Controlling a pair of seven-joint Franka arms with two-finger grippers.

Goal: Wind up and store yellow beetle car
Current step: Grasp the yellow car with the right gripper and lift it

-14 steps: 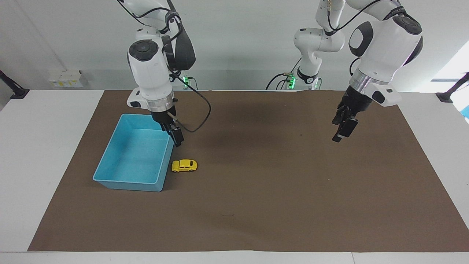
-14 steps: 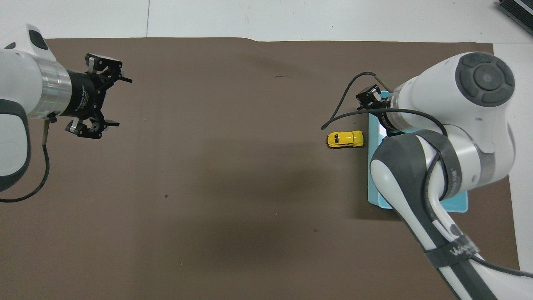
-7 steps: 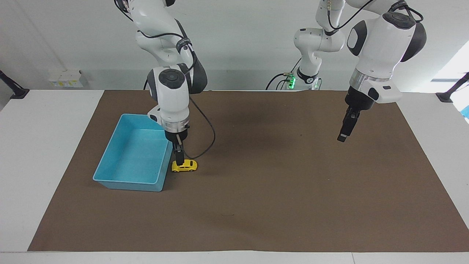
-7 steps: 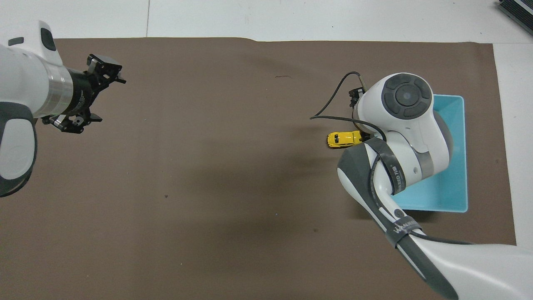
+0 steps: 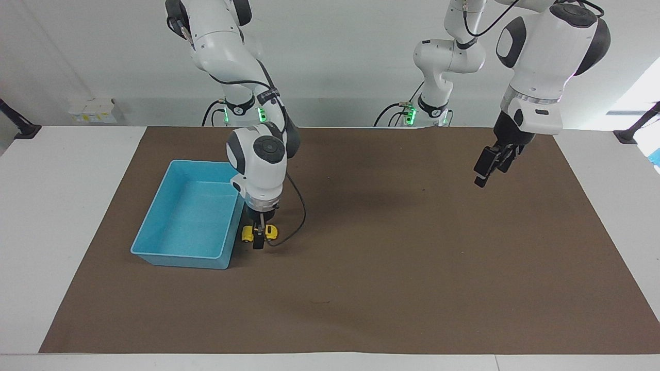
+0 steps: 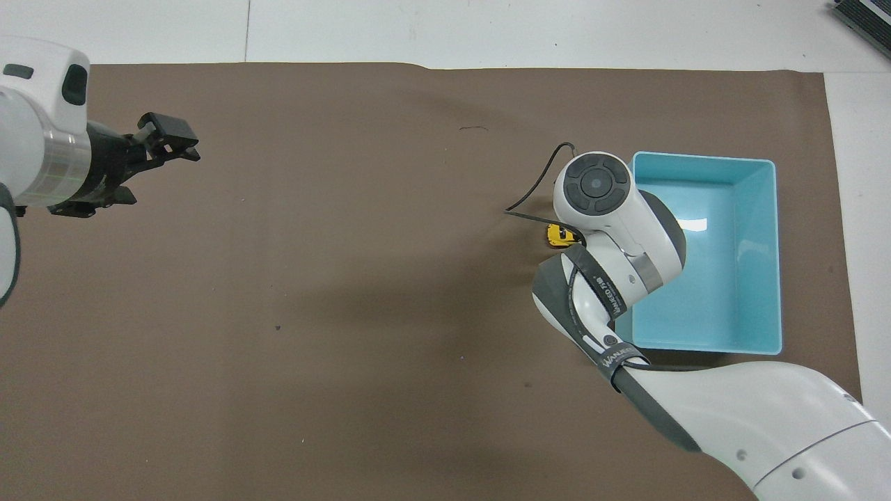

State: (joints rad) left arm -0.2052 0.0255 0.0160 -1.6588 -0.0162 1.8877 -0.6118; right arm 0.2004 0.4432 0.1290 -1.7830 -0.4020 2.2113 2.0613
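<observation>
Closest to the robots, the left gripper [image 5: 492,167] hangs in the air over bare brown mat [image 5: 392,268] toward the left arm's end of the table, waiting; its fingers look spread, with nothing between them. Farther out, toward the right arm's end, the light blue bin [image 5: 154,226] sits on the mat with nothing in it, one long wall running alongside the spot where the work is happening. Just beside that wall, close to the bin's corner that lies farthest from the robots, the yellow car [image 5: 247,234] stands on its wheels on the mat. The right gripper [image 5: 259,238] is down over the middle of the car, its fingers spread and straddling the body, so only the two yellow ends show on either side of it; in the overhead view the arm's wrist hides about half of the car [image 6: 559,235]. I judge this to be the instant before the fingers close. The risks follow from how little room there is: the car is small and rounded, so an off-centre squeeze could pop it out sideways or tip it. It also stands on free wheels, so a fingertip landing on the roof instead of passing the sides could send it rolling across the mat. The bin wall is close enough that the nearer finger could nudge it.
</observation>
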